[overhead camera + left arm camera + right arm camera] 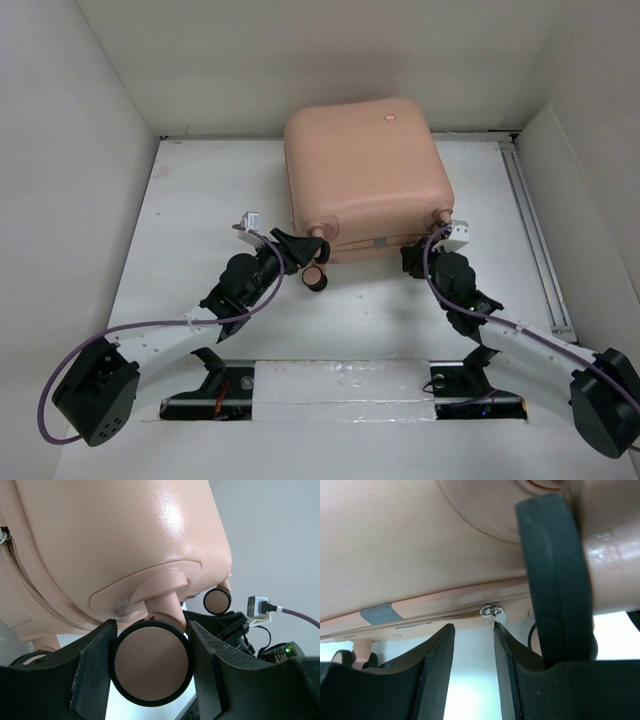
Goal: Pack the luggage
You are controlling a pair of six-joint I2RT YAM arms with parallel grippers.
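White walls enclose a white tabletop (180, 260). On it the small pale pink hard-shell suitcase with rounded corners (365, 170) lies shut at the centre-far side, its wheeled end towards the arm bases and its round button mark (389, 117) on top.

Left pincer (150, 630): clenched, as far as its wrist view shows, on the near-left pink-faced, black-rimmed wheel (151, 662). One finger presses each side of the rim.

Right pincer (474, 627): fingers parted to a narrow gap with nothing between them. They sit below the shell seam, tips just under the small metal zipper pull (492, 612). The other black-rimmed wheel (552, 580) stands close at that pincer's side. A grey tape patch (377, 614) sits on the seam further along.

Handling, by judgement:
- The shell is rigid and glossy. Expect it to slip, and expect no purchase on the broad faces, which are far too wide for either pincer.
- The case may be light, so it could slide on the tabletop rather than resist a pull.
- Usable holds are the wheels, their moulded mounts and the zipper pull.
- A wheel can turn in the grip, so treat your left hold as an anchor only, not a lifting point.
- The pull is small and thin. Close squarely on its tab and draw along the pink zipper line (445, 614), not away from it.
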